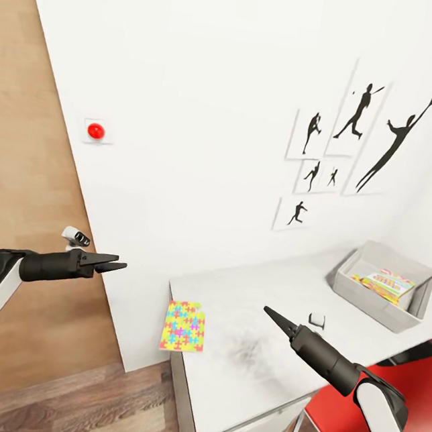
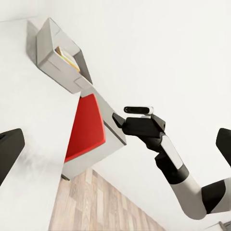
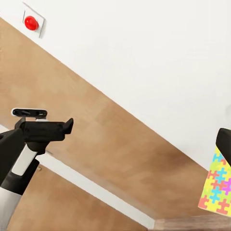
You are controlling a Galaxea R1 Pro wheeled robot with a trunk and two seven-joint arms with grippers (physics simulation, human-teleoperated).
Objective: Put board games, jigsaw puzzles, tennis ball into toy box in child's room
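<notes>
Your left gripper [image 1: 116, 266] hangs off the table's [image 1: 340, 305] left end, fingers open, nothing held. Your right gripper [image 1: 273, 315] hovers over the tabletop; its fingers look wide open, empty, though I can't be sure from this angle. One jigsaw puzzle [image 1: 183, 325] lies at the table's far-left corner, overhanging the edge. The toy box [image 1: 383, 285] sits at the far right, a colourful board game [image 1: 385, 284] inside.
</notes>
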